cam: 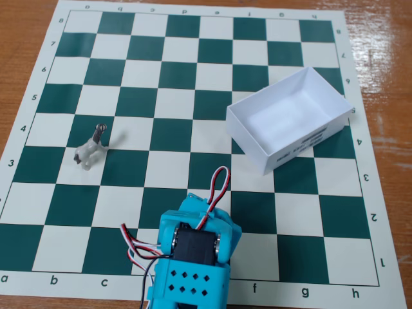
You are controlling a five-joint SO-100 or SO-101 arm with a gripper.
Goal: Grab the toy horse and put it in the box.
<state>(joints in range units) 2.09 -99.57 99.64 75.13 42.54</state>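
Note:
The toy horse point(91, 148) is a tiny pale grey figure with a darker head. It stands upright on the left part of the chessboard, near the rows marked 3 and 4. The box point(260, 145) is a shallow white cardboard tray with black print on its near long wall. It sits at the right of the board, turned at an angle, and I see nothing inside it. My blue arm point(193, 254) comes in at the bottom centre, well apart from both. Its body hides the gripper's fingers, so their state does not show.
The green and white chessboard mat point(180, 109) lies on a wooden table point(386, 38). Red, white and black wires point(219, 187) loop out from the arm's top and left side. Bare squares lie between the arm, the horse and the box.

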